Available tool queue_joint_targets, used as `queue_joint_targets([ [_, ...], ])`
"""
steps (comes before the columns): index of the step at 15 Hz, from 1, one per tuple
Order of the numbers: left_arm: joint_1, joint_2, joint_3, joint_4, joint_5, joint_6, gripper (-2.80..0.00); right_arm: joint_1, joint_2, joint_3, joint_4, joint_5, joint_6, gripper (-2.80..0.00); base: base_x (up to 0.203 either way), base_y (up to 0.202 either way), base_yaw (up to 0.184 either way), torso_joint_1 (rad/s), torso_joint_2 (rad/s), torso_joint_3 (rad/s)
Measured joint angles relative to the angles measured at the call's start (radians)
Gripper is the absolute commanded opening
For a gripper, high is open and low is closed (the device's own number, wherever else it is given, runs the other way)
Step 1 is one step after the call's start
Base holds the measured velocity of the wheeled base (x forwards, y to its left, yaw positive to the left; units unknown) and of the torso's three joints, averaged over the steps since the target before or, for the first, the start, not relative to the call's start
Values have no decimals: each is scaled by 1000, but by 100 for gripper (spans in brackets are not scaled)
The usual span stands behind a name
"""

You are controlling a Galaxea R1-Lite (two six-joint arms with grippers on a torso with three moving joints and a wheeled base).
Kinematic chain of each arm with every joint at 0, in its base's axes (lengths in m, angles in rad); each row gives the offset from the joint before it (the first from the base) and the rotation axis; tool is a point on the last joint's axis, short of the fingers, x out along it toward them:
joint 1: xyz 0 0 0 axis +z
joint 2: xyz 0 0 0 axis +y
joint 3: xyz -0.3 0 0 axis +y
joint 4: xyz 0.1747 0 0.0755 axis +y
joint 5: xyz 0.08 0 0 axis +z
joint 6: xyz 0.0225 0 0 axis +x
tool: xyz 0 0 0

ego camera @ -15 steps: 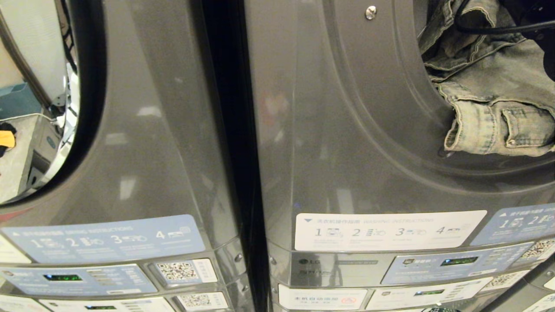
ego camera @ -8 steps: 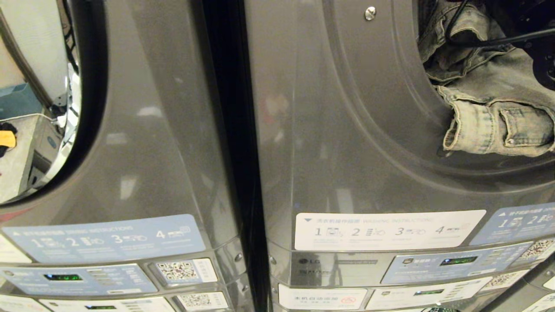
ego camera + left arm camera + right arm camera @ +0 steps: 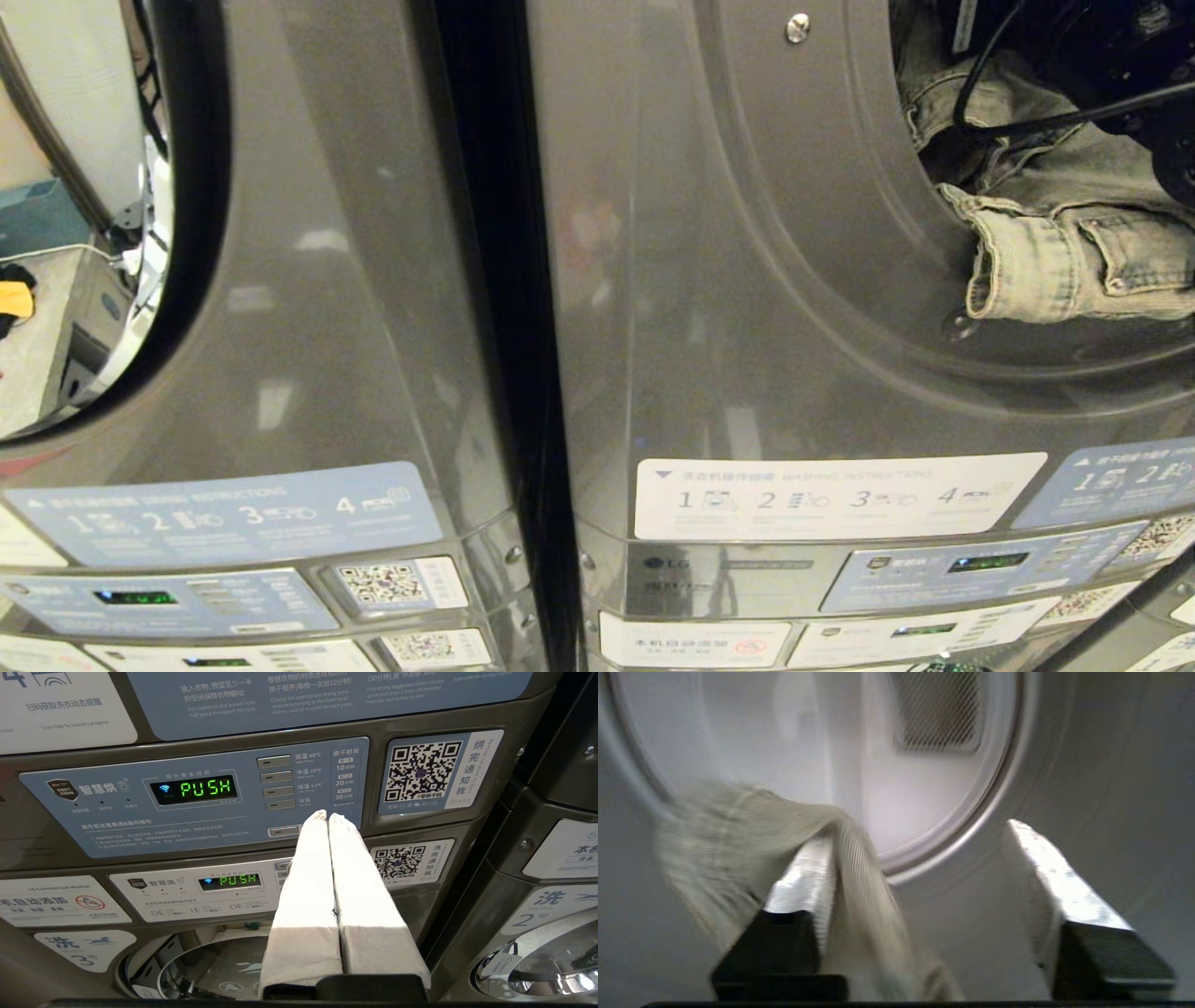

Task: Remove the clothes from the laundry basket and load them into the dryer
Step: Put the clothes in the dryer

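In the right wrist view my right gripper [image 3: 915, 833] is open inside the dryer's pale drum [image 3: 934, 788], its jaws wide apart. A pale ribbed cloth [image 3: 738, 826] lies draped over one finger [image 3: 803, 882] and hangs down beside it. In the head view a faded denim garment [image 3: 1055, 252] lies in the dryer's mouth [image 3: 840, 233], one cuff hanging over the lip. My right arm [image 3: 1148, 56] and its black cable reach in above the garment. My left gripper [image 3: 326, 814] is shut and empty in front of a control panel [image 3: 196, 788]. The laundry basket is out of view.
Two dark grey machines stand side by side, with a black gap [image 3: 485, 280] between them. The left machine's round door glass [image 3: 84, 233] reflects the room. Instruction labels [image 3: 831, 495] and lit displays run below. A mesh vent [image 3: 938, 709] sits in the drum's back wall.
My right arm's black wrist and cable have come lower at the dryer's mouth. The denim's upper folds have shifted and its cuff sits slightly higher. The left arm has not moved.
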Motion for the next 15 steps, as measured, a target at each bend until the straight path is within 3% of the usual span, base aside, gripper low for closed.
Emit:
queue_joint_targets([
  [4, 0, 0, 0, 0, 0, 0, -280, 20, -69, -22, 119, 1, 28, 0, 0, 0, 0, 0, 0, 0],
  [9, 0, 0, 0, 0, 0, -1, -280, 67, -236, -81, 537, -18, 212, 0, 0, 0, 0, 0, 0, 0],
  [13, 0, 0, 0, 0, -1, 4, -280, 143, -405, -60, 800, -148, 252, 0, 0, 0, 0, 0, 0, 0],
  [15, 0, 0, 0, 0, -1, 5, -280, 200, -510, 41, 914, -179, 301, 0, 0, 0, 0, 0, 0, 0],
])
